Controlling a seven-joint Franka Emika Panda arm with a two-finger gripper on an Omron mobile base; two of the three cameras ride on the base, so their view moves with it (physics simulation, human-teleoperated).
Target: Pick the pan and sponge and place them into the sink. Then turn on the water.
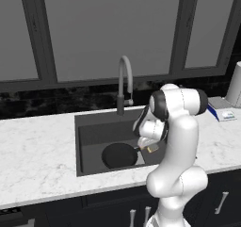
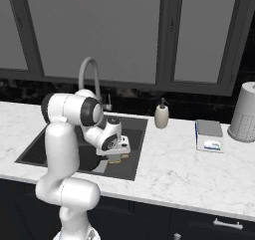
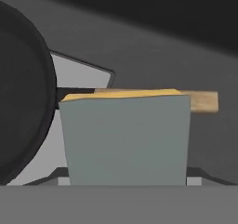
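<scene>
The black pan [image 1: 119, 155] lies on the floor of the dark sink [image 1: 89, 127], its wooden handle [image 3: 203, 101] pointing right. My gripper [image 1: 151, 145] hangs low inside the basin, just above that handle, and is shut on the sponge [image 3: 125, 139]. In the hand view the sponge's grey-green face is toward the camera with a yellow edge on top, and it hides the fingertips. The sponge [image 2: 115, 159] shows as a small yellow bit under the hand. The pan [image 3: 23, 111] sits partly on the light grey plate [image 3: 86, 74]. The arched faucet [image 1: 123, 80] stands behind the sink with no water running.
A beige soap dispenser [image 2: 161, 115] stands right of the sink [image 2: 135, 129]. Farther right on the white marble counter are a small blue-edged box [image 2: 209, 134] and a white canister [image 2: 244, 112]. Dark windows back the counter.
</scene>
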